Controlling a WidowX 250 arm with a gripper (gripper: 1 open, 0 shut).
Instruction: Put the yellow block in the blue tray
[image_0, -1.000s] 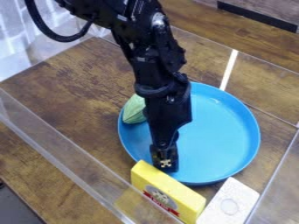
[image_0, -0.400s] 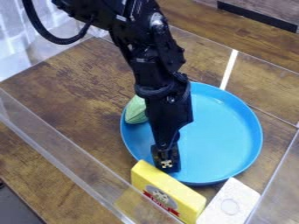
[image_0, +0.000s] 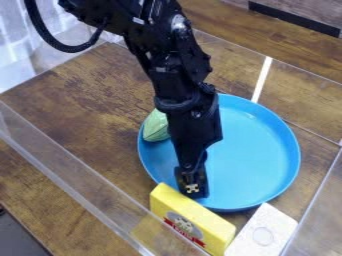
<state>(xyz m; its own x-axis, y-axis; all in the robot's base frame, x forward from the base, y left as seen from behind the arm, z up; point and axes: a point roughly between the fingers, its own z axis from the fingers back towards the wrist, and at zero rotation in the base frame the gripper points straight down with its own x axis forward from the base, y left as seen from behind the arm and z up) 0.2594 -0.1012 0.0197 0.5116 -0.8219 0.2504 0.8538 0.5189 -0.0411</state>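
Hovering over the blue tray (image_0: 262, 150), your black gripper (image_0: 191, 182) has its jaws spread, fingertips near the yellow block (image_0: 191, 218). You have that block at the tray's near edge, a white speckled block (image_0: 263, 232) just beside it; a green textured object (image_0: 155, 126) sits at the tray's left side.

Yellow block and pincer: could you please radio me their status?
Pincer open, over tray. Yellow block ungrasped, at rim of blue tray. White block close beside it.
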